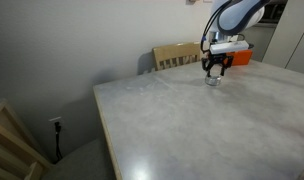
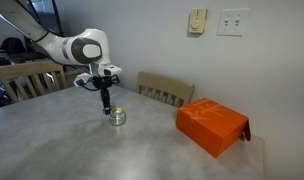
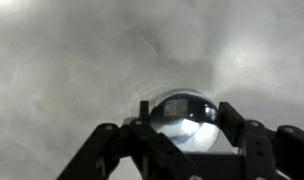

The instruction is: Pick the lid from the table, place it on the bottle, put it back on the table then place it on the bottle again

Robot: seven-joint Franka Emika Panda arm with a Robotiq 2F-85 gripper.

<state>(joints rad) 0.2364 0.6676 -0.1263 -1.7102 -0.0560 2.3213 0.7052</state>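
Note:
The bottle [image 2: 117, 116] is a small squat clear jar standing on the pale grey table [image 2: 62, 150]; it also shows in an exterior view [image 1: 213, 81]. My gripper [image 2: 105, 103] hangs just above it and slightly to one side, also seen in an exterior view [image 1: 214, 70]. In the wrist view my gripper [image 3: 185, 122] has its two fingers pressed against both sides of the lid [image 3: 184, 112], a round silvery-clear cap. The lid fills the gap between the fingers. The bottle's body is hidden under the lid in the wrist view.
An orange box [image 2: 213, 125] lies on the table well away from the bottle, also seen behind the arm [image 1: 239, 57]. A light wooden chair [image 2: 164, 90] stands at the table's edge [image 1: 175, 56]. A second chair [image 2: 32, 78] is behind the arm.

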